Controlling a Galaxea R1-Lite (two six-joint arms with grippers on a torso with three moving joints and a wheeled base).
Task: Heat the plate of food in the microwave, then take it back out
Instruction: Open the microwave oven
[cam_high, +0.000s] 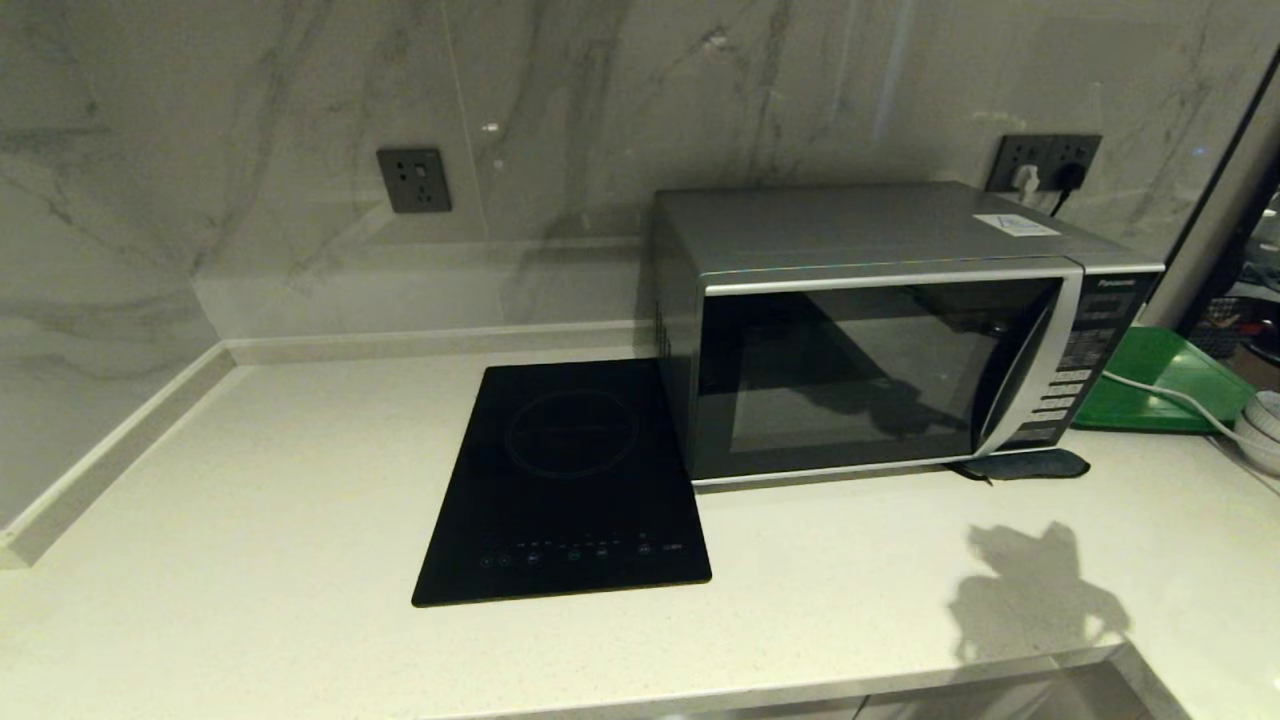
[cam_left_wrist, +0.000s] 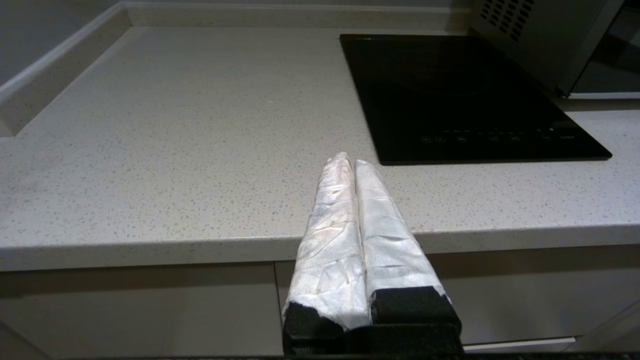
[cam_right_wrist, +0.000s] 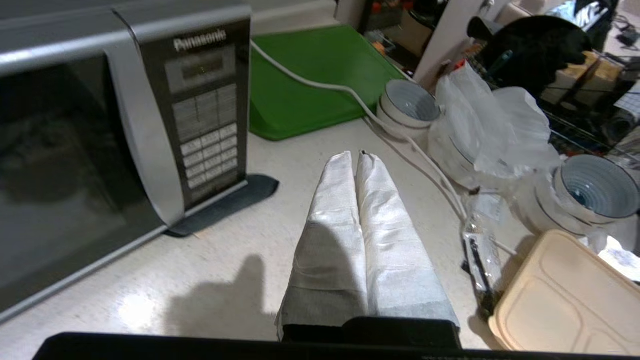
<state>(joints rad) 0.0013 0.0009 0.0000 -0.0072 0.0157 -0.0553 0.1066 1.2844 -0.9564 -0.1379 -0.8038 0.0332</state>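
Squarely boxy, silver-grey microwave (cam_high: 880, 340)

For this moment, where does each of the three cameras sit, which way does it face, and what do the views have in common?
Head view: up on the robot's head, looking forward and down at the microwave and black cooktop; no arm shows, only a shadow.
Left wrist view: behind the shut left end effector, low at the counter edge, facing the cooktop.
Right wrist view: behind the shut right end effector, above the counter, facing the microwave's button panel, green tray and white bowls.
Shared: the microwave appears in all three.
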